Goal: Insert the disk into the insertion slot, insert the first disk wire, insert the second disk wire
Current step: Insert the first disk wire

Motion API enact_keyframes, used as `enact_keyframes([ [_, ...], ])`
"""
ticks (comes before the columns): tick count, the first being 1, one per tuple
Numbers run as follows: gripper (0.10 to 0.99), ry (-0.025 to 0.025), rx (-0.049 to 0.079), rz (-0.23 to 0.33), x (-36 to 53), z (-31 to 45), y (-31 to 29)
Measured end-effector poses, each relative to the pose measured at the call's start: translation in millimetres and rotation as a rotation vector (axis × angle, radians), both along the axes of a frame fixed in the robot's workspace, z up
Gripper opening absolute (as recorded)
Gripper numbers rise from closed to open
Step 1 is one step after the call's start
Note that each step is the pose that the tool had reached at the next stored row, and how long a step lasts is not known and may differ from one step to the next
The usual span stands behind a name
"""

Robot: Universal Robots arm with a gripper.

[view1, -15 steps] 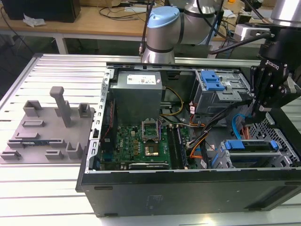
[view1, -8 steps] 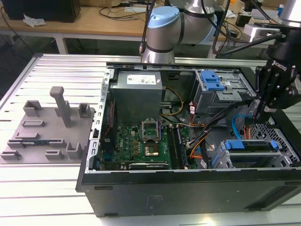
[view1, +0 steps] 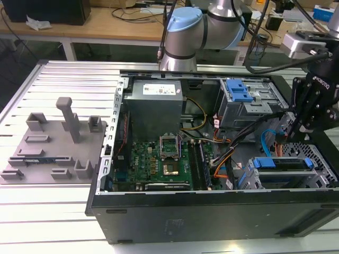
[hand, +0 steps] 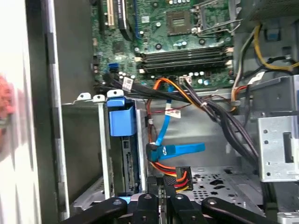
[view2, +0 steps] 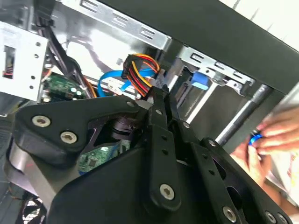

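The disk (view1: pixel 280 163), in its blue carrier, sits inside the insertion slot (view1: pixel 324 159), a grey perforated cage at the exterior view's right; the first wrist view shows the carrier's blue tab (hand: pixel 122 119) in the cage (hand: pixel 88 144). My gripper (view1: pixel 293 133) hangs just behind that cage. In both wrist views its fingers stand close together, shut on the first disk wire (hand: pixel 174 171), a red, orange and yellow bundle (view2: pixel 140 71) with a black plug. The second disk wire (hand: pixel 180 150), a flat blue cable (view1: pixel 265 138), loops just beyond the fingertips (view2: pixel 161 95).
A taller grey cage with a blue latch (view1: pixel 238 92) stands left of the gripper. The power supply (view1: pixel 153 103) and green motherboard (view1: pixel 159 159) fill the case's left half. A grey fixture plate (view1: pixel 53 143) lies left of the case. A person's hand (view2: pixel 273 135) is just outside the case wall.
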State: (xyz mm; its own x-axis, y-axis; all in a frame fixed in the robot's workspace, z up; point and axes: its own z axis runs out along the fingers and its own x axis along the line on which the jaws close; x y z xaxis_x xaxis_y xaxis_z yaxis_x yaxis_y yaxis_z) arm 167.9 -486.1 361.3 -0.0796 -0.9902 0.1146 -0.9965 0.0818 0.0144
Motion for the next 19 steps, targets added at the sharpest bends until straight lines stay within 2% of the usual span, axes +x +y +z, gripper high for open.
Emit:
enact_keyframes([
  [1, 0.165, 0.0, 0.003, 0.0, 0.0, 0.0, -3.4],
  [2, 0.165, 0.0023, 0.004, 0.0, 0.1, -0.1, -10.0],
  [4, 0.165, 0.013, 0.006, 0.0, 0.0, -0.9, -19.2],
  [6, 0.165, 0.0152, 0.018, 0.001, 0.2, -1.2, -25.7],
  [9, 0.165, 0.0153, 0.019, 0.001, 0.1, -1.3, -26.2],
  [14, 0.165, 0.0153, 0.019, 0.003, 4.8, -1.2, -27.2],
  [16, 0.165, 0.0153, 0.026, 0.012, 4.2, -1.3, -27.2],
  [17, 0.165, 0.015, 0.032, 0.017, 3.9, -1.3, -27.2],
  [18, 0.165, 0.0136, 0.045, 0.021, 3.5, -1.4, -28.0],
  [19, 0.165, 0.0136, 0.048, 0.021, 3.6, -1.3, -29.4],
])
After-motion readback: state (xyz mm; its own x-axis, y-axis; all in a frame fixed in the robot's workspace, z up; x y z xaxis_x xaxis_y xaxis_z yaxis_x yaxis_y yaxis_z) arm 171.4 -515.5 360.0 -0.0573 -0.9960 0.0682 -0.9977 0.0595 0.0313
